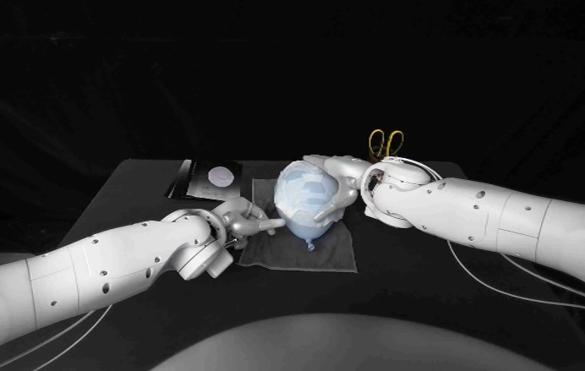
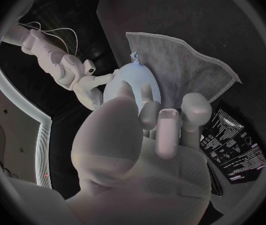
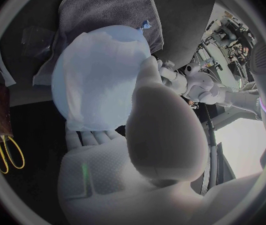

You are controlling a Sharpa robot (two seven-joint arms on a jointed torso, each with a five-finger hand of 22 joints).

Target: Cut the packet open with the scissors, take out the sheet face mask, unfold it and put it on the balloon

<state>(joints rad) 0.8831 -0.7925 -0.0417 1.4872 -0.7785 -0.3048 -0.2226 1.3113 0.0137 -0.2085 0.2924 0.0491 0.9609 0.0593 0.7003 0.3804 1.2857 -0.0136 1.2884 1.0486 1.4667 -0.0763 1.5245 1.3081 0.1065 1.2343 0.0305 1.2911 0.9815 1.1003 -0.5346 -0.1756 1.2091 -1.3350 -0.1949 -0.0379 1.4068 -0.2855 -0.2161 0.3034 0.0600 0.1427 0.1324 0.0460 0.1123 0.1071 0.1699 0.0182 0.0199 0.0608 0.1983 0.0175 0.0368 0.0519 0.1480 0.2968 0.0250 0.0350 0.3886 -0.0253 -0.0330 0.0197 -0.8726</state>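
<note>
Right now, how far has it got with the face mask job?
Nearly done, it seems. The packet lies aside, the scissors stand behind, and the mask already covers the balloon. In hand: the right hand holds the balloon while the left hand touches its side. Left, probably: smoothing the mask and letting go.

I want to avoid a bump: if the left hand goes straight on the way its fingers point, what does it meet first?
The balloon. It lies directly ahead of the left hand, and the fingertips look very near it or perhaps touching, though depth is hard to judge. Nothing else stands between them.
</note>
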